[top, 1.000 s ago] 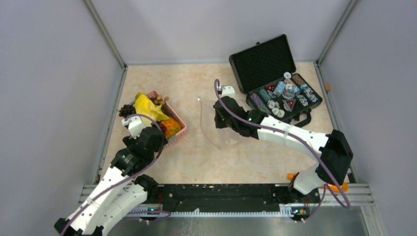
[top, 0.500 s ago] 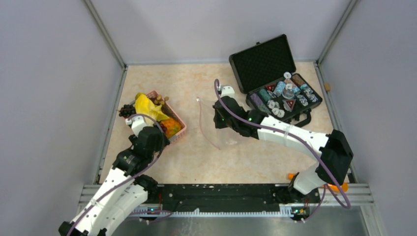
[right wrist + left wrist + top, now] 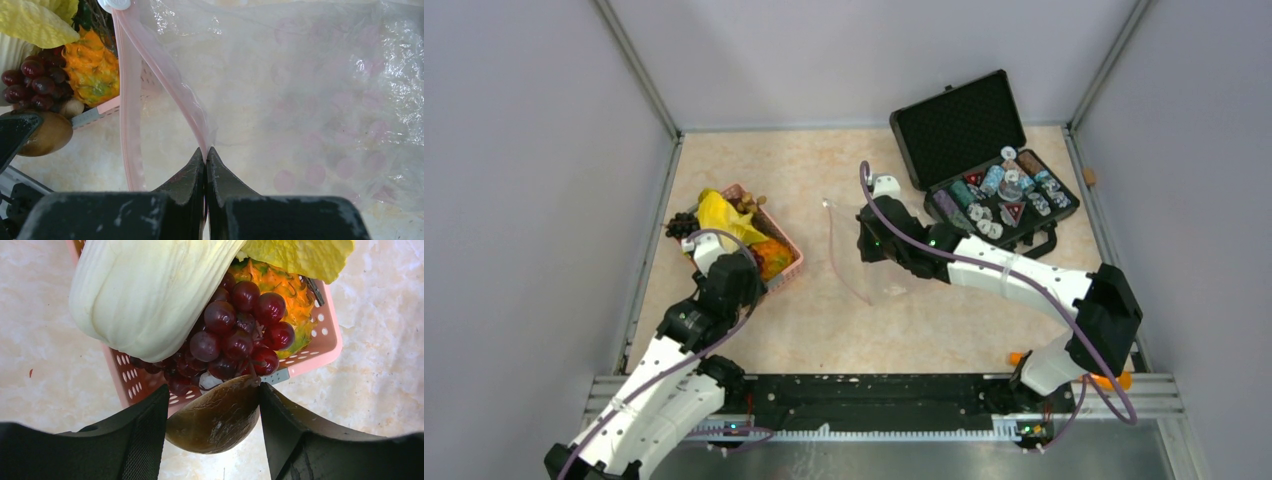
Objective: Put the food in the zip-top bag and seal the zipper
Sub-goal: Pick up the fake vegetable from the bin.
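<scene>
The food fills a pink lattice basket [image 3: 789, 268] at the left: a pale cabbage [image 3: 145, 290], dark red grapes [image 3: 235, 325] and an orange spiky piece [image 3: 295, 295]. My left gripper [image 3: 214, 386] is at the basket's near corner. Both its fingers touch a brown kiwi-like ball [image 3: 215, 417], which is also visible in the right wrist view [image 3: 50, 132]. The clear zip-top bag [image 3: 310, 90] stands with its mouth gaping toward the basket. My right gripper [image 3: 205, 150] is shut on its pink zipper [image 3: 165, 75]. The white slider [image 3: 115, 4] sits at the strip's far end.
An open black case [image 3: 994, 190] full of small items lies at the back right, just behind the right arm. A small orange object [image 3: 1089, 178] lies by the right wall. Grey walls close in the table on three sides.
My left gripper has moved a little toward the basket's near corner and its fingers have closed in around the brown ball. The right arm and the bag have stayed put.
</scene>
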Controlling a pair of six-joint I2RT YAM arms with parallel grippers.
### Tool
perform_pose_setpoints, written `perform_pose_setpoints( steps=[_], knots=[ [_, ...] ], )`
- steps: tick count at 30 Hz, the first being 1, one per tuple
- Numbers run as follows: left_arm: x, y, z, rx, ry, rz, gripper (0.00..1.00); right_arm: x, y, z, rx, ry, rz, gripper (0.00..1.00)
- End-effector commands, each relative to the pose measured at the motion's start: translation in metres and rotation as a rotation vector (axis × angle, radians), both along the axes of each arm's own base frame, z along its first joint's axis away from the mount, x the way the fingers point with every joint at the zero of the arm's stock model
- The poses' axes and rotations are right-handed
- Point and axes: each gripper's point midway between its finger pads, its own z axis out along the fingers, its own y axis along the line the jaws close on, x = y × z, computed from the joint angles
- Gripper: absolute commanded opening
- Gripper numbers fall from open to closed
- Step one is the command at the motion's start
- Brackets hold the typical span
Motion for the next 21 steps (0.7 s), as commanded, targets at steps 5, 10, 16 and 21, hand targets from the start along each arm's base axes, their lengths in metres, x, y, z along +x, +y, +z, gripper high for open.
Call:
perform_pose_setpoints(
  steps=[5,10,16,21],
  knots=[
    [0.001,-0.007,-0.001,-0.030,-0.012,-0.035,0.27,0.003,0.001,0.016,0.071,-0.024,-0.011,0.00],
    [0.002,-0.012,0.010,-0.051,-0.034,-0.062,0.00,0.002,0.001,0.016,0.072,-0.021,-0.013,0.00],
    [0.002,-0.013,0.023,-0.052,-0.059,-0.078,0.00,0.002,0.001,0.017,0.076,-0.022,-0.010,0.00],
    [0.001,-0.019,0.031,-0.070,-0.065,-0.109,0.00,0.001,0.000,0.016,0.076,-0.019,-0.012,0.00]
  ],
)
